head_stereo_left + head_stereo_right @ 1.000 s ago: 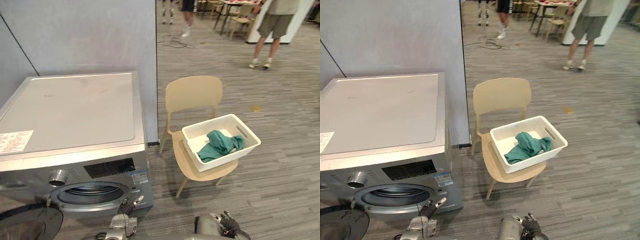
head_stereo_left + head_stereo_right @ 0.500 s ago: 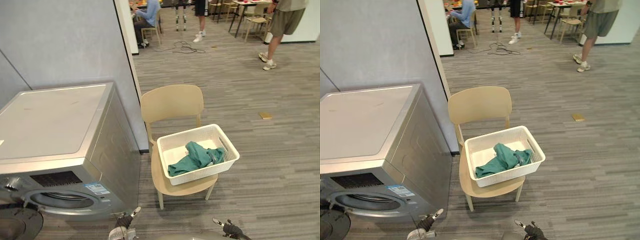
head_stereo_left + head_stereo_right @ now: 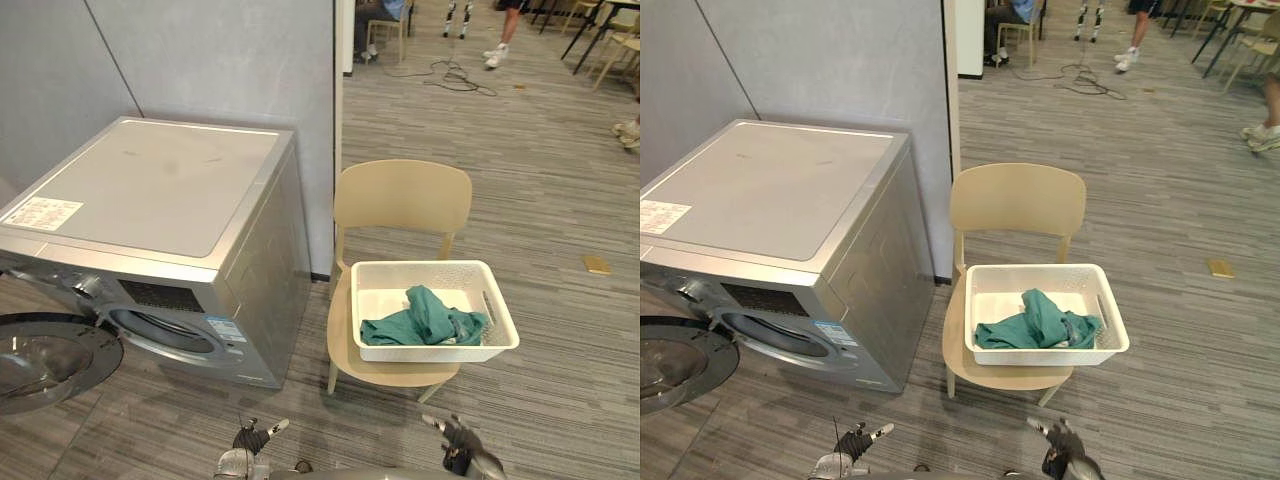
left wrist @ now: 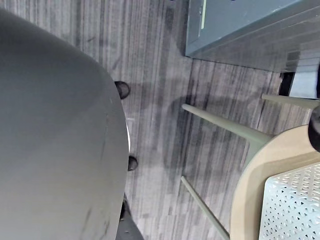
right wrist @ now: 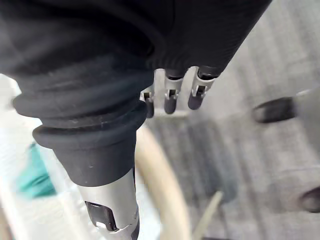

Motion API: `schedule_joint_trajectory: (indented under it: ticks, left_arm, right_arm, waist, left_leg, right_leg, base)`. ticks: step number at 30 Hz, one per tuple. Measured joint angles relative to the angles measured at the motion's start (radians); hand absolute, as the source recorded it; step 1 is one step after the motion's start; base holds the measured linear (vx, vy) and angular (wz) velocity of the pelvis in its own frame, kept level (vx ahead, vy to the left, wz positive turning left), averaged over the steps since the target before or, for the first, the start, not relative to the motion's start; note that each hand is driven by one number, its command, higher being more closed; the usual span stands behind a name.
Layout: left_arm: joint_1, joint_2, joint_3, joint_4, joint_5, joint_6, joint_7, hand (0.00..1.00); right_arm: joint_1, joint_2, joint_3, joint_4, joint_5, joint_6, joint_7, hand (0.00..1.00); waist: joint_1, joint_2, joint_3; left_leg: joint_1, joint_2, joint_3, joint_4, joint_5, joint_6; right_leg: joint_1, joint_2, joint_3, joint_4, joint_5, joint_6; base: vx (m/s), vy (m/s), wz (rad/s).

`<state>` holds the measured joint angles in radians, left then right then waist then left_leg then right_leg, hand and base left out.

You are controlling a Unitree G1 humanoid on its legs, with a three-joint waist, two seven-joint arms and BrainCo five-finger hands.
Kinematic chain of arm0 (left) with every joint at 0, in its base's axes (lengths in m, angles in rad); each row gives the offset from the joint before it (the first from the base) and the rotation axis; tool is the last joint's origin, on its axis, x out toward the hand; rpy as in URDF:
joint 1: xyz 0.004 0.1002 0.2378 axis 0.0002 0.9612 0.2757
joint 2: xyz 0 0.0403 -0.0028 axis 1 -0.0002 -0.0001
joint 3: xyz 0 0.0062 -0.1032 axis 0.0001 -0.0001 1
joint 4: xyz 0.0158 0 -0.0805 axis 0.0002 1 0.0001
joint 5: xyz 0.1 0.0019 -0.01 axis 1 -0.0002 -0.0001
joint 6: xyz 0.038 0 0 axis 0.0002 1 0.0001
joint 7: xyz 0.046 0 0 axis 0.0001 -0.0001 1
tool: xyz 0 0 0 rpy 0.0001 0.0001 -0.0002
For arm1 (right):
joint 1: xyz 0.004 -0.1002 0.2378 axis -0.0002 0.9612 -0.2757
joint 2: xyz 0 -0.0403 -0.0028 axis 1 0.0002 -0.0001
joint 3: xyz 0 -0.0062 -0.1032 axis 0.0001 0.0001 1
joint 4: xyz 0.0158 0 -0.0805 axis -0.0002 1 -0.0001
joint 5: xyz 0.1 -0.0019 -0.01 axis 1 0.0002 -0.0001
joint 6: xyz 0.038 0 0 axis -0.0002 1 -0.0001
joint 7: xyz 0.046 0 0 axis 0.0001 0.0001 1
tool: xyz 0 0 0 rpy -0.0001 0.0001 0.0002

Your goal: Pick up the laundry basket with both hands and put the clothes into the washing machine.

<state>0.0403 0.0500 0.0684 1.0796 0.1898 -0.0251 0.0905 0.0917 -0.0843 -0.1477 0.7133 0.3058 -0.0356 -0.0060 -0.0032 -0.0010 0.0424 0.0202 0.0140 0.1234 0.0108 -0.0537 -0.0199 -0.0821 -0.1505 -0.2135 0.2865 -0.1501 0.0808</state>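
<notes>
Washing machine [image 3: 150, 230] stood left, its door [image 3: 50, 360] swung open. Left hand [image 3: 247, 442] was low, open, empty. Basket [image 3: 432, 354] sat on chair [image 3: 400, 195], green clothes [image 3: 425, 318] loose inside. It was likely light, stiff plastic, best gripped at both short-end rims and kept level. Right hand [image 3: 458, 445] was low, loosely open, empty.

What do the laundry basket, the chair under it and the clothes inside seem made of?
The laundry basket: white rigid plastic, matte by the look, its walls perforated in a fine grid. The chair: beige, smooth moulded shell, probably plastic, possibly painted wood. The clothes: soft teal fabric, crumpled in folds; the fibre cannot be told.
</notes>
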Motion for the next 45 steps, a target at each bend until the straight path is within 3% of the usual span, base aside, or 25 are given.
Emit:
schedule_joint_trajectory:
  ticks: [2, 5, 6, 8, 10, 11, 12, 13, 14, 17, 19, 22, 27, 29, 32, 39, 41, 45]
  left_arm:
    - [0.001, 0.02, -0.033, 0.0, 0.014, -0.001, 0.0, 0.0]
    - [-0.012, 0.055, -0.073, 0.001, 0.022, 0.001, 0.001, 0.0]
    - [-0.018, 0.067, -0.074, 0.001, 0.023, 0.004, 0.001, 0.0]
    - [-0.02, 0.066, -0.074, 0.0, 0.022, 0.005, -0.001, 0.0]
    - [-0.019, 0.068, -0.076, -0.002, 0.023, 0.004, -0.001, 0.0]
    - [-0.018, 0.073, -0.076, -0.002, 0.023, 0.004, 0.0, 0.0]
    - [-0.011, 0.065, -0.083, 0.017, 0.051, -0.004, -0.008, 0.0]
    - [-0.007, 0.036, -0.079, 0.017, 0.059, -0.007, -0.015, 0.0]
    - [-0.001, 0.022, -0.078, 0.017, 0.059, -0.008, -0.021, 0.0]
    - [0.008, 0.017, -0.076, 0.015, 0.059, -0.01, -0.023, 0.0]
    - [0.01, 0.019, -0.075, 0.007, 0.059, -0.018, -0.03, 0.0]
    - [0.008, 0.031, -0.081, -0.016, 0.061, -0.024, -0.047, 0.0]
    - [-0.046, 0.037, -0.158, -0.053, 0.063, -0.03, -0.046, 0.0]
    - [-0.085, 0.043, -0.194, -0.054, 0.062, -0.029, -0.045, 0.0]
    - [-0.121, 0.045, -0.223, -0.057, 0.059, -0.029, -0.041, 0.0]
    - [-0.206, 0.048, -0.28, -0.052, 0.059, -0.027, -0.013, 0.0]
    - [-0.237, 0.044, -0.293, -0.05, 0.058, -0.027, 0.004, 0.0]
    - [-0.283, 0.032, -0.292, -0.05, 0.057, -0.027, 0.026, 0.0]
  right_arm:
    - [-0.003, 0.0, -0.004, -0.201, -0.006, -0.029, 0.0, 0.0]
    - [-0.004, -0.002, -0.017, -0.328, -0.009, -0.05, -0.011, 0.0]
    - [-0.005, -0.013, -0.059, -0.396, -0.043, -0.051, -0.01, 0.0]
    - [-0.02, -0.062, -0.121, -0.438, -0.064, -0.07, -0.015, 0.0]
    - [-0.055, -0.123, -0.138, -0.43, -0.076, -0.076, -0.022, 0.0]
    - [-0.083, -0.172, -0.136, -0.422, -0.085, -0.075, -0.029, 0.0]
    - [-0.165, -0.323, -0.085, -0.4, -0.141, -0.073, -0.011, 0.0]
    - [-0.196, -0.381, -0.05, -0.377, -0.161, -0.073, 0.005, 0.0]
    - [-0.221, -0.416, -0.008, -0.351, -0.163, -0.071, 0.017, 0.0]
    - [-0.227, -0.459, 0.06, -0.344, -0.189, -0.07, 0.041, 0.0]
    - [-0.248, -0.51, 0.143, -0.329, -0.202, -0.068, 0.102, 0.0]
    - [-0.304, -0.514, 0.21, -0.278, -0.203, -0.066, 0.141, 0.0]
    - [-0.497, -0.516, 0.357, -0.204, -0.198, -0.066, 0.159, 0.0]
    - [-0.545, -0.514, 0.41, -0.171, -0.198, -0.065, 0.163, 0.0]
    - [-0.596, -0.507, 0.47, -0.113, -0.199, -0.065, 0.166, 0.0]
    - [-0.742, -0.509, 0.489, 0.071, -0.252, -0.029, 0.137, 0.0]
    - [-0.795, -0.511, 0.489, 0.147, -0.281, -0.023, 0.118, 0.0]
    - [-0.853, -0.511, 0.473, 0.243, -0.334, -0.017, 0.083, 0.0]
  waist:
    - [-0.015, -0.023, 0.013]
    - [-0.039, -0.066, 0.021]
    - [-0.037, -0.09, 0.026]
    - [-0.035, -0.094, 0.025]
    - [-0.034, -0.09, 0.024]
    - [-0.034, -0.087, 0.024]
    - [-0.012, -0.058, -0.019]
    - [-0.005, -0.015, -0.027]
    - [-0.006, 0.003, -0.033]
    - [-0.006, 0.006, -0.035]
    - [-0.011, 0.011, -0.038]
    - [-0.009, -0.006, -0.023]
    - [0.005, 0.017, 0.076]
    - [0.023, 0.016, 0.122]
    - [0.029, 0.015, 0.173]
    - [0.024, 0.023, 0.281]
    - [0.025, 0.031, 0.308]
    - [0.033, 0.031, 0.333]
  left_leg:
    - [0.033, -0.002, -0.009, 0.008, -0.002, 0.004]
    - [0.065, 0.004, -0.047, 0.021, -0.014, 0.005]
    - [0.06, 0.016, -0.072, 0.03, -0.02, -0.005]
    - [0.044, 0.039, -0.107, 0.045, -0.034, -0.026]
    - [0.045, 0.058, -0.13, 0.045, -0.032, -0.045]
    - [0.045, 0.081, -0.143, 0.046, -0.035, -0.073]
    - [0.019, 0.175, -0.177, 0.041, -0.047, -0.171]
    - [0.018, 0.2, -0.161, 0.036, -0.037, -0.18]
    - [0.021, 0.217, -0.146, 0.027, -0.006, -0.191]
    - [0.01, 0.239, -0.144, 0.023, 0.041, -0.205]
    - [-0.032, 0.264, -0.149, 0.021, 0.057, -0.224]
    - [-0.08, 0.272, -0.151, 0.005, 0.097, -0.226]
    - [-0.167, 0.266, -0.147, -0.012, 0.108, -0.224]
    - [-0.195, 0.263, -0.145, -0.015, 0.108, -0.224]
    - [-0.23, 0.249, -0.146, -0.018, 0.12, -0.217]
    - [-0.265, 0.232, -0.153, -0.07, 0.135, -0.221]
    - [-0.28, 0.23, -0.167, -0.08, 0.171, -0.222]
    - [-0.304, 0.228, -0.177, -0.082, 0.185, -0.212]
  right_leg:
    - [-0.088, -0.033, 0.009, 0.26, -0.009, 0.016]
    - [-0.152, -0.058, 0.07, 0.462, 0.009, 0.047]
    - [-0.172, -0.063, 0.085, 0.5, -0.029, 0.024]
    - [-0.179, -0.095, 0.094, 0.468, -0.051, 0.008]
    - [-0.173, -0.127, 0.117, 0.39, -0.051, 0.007]
    - [-0.153, -0.141, 0.145, 0.274, -0.04, 0.007]
    - [-0.094, -0.082, 0.129, 0.007, 0.06, 0.105]
    - [-0.103, -0.046, 0.124, 0.009, 0.058, 0.088]
    - [-0.104, -0.023, 0.119, 0.018, 0.053, 0.079]
    - [-0.095, -0.003, 0.095, 0.007, 0.053, 0.076]
    - [-0.096, 0.019, 0.06, -0.038, 0.074, 0.049]
    - [-0.097, 0.03, 0.026, -0.103, 0.118, 0.037]
    - [-0.173, 0.029, 0.028, -0.152, 0.199, 0.032]
    - [-0.206, 0.027, 0.035, -0.155, 0.221, 0.03]
    - [-0.237, 0.016, 0.039, -0.174, 0.246, 0.037]
    - [-0.285, 0.006, 0.034, -0.231, 0.319, 0.032]
    - [-0.302, 0.008, 0.031, -0.236, 0.336, 0.031]
    - [-0.325, 0.005, 0.024, -0.227, 0.343, 0.024]
  base:
    - [0.07, -0.003, 0.13]
    - [0.11, -0.097, 0.43]
    - [0.08, -0.163, 0.51]
    - [0.08, -0.216, 0.49]
    - [0.07, -0.196, 0.34]
    - [0.25, -0.794, 0.45]
    - [0.32, -0.878, 0.34]
    - [0.33, -0.865, 0.18]
    - [0.15, -0.236, -0.11]
    - [0.1, -0.171, 0.1]
    - [0.05, -0.096, 0.25]
    - [-0.04, -0.049, 0.27]
    - [-0.17, 0.02, 0.01]
    - [-0.29, 0.025, -0.07]
    - [-0.23, 0.015, -0.02]
    - [-0.11, -0.004, -0.08]
    - [-0.04, -0.017, -0.02]
    - [-0.01, 0.009, 0.04]
